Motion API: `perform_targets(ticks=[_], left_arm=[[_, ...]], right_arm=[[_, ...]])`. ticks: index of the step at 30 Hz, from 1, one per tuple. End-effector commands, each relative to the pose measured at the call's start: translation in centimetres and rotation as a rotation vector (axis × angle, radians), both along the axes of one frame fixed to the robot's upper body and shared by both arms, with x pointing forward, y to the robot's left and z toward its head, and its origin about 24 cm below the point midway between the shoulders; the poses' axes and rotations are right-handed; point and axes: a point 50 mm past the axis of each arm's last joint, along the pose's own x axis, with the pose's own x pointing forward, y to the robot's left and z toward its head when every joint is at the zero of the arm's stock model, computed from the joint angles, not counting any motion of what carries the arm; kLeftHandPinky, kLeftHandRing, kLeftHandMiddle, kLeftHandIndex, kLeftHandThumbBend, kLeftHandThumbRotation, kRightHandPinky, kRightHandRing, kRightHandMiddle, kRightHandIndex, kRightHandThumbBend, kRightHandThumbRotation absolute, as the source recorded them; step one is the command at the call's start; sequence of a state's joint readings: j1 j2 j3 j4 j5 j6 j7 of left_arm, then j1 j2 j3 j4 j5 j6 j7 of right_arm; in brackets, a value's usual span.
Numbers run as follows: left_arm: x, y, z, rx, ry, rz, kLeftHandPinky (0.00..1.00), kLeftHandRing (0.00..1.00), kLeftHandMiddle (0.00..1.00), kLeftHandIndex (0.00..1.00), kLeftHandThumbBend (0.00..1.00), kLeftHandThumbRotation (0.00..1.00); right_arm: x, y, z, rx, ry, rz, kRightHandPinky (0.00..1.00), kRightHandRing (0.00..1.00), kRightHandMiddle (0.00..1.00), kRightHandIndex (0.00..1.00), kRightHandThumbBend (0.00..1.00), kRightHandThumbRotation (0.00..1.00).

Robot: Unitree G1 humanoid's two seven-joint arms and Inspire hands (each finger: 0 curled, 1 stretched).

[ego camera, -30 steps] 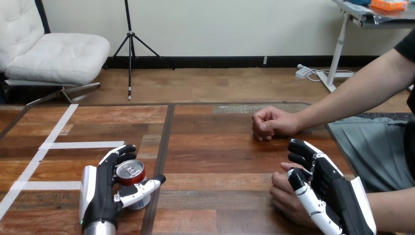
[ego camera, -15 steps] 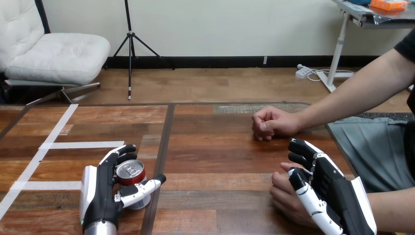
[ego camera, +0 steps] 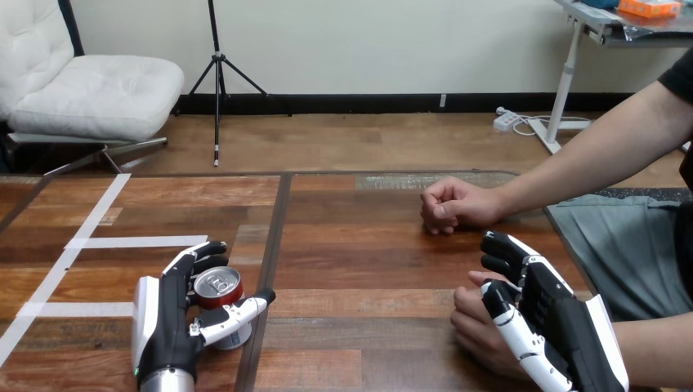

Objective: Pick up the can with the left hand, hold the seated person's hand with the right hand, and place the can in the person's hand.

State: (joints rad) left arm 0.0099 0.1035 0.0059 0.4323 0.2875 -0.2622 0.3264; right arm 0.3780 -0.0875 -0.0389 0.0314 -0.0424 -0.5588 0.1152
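You had the left robot hand (ego camera: 169,318) closed round the can (ego camera: 219,287), which stood upright on the surface (ego camera: 368,269) betw. fingers and thumb. The target, the person's nearer hand (ego camera: 471,327), lay well to its right, below the right robot hand (ego camera: 564,322). That robot hand was not gripping it.

Bright, even indoor light fills the scene. The dark brown plank-topped wooden table (ego camera: 368,269) carries a soft pale sheen along its far edge. At lower left, the silver top of the red aluminium can (ego camera: 217,284) glints. At upper right, a faint shadow sits beneath the person's closed hand (ego camera: 453,204).
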Motion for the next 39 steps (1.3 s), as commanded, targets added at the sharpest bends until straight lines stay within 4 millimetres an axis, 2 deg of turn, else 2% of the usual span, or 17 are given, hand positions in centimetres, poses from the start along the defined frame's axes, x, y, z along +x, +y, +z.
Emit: perform_targets(ticks=[1,12,23,39], left_arm=[[0.95,-0.4,1.26,-0.011,-0.082,-0.003,0.6,0.67,0.7,0.7,0.79,0.0],[1.01,-0.3,1.28,0.01,-0.067,-0.007,0.6,0.66,0.69,0.69,0.79,0.0],[0.93,0.11,1.08,0.121,-0.03,-0.027,0.61,0.68,0.7,0.7,0.79,0.0],[0.63,0.27,0.81,0.129,-0.028,-0.025,0.57,0.65,0.67,0.66,0.79,0.0]], right_arm=[[1.3,0.09,1.42,-0.017,-0.081,0.017,0.79,0.85,0.86,0.83,0.56,0.65],[1.26,0.14,1.49,-0.004,-0.08,0.018,0.8,0.86,0.86,0.83,0.57,0.66],[1.25,0.1,1.51,-0.005,-0.085,0.022,0.8,0.86,0.86,0.83,0.57,0.66],[1.16,0.05,1.51,-0.002,-0.084,0.02,0.79,0.85,0.86,0.83,0.59,0.67]])
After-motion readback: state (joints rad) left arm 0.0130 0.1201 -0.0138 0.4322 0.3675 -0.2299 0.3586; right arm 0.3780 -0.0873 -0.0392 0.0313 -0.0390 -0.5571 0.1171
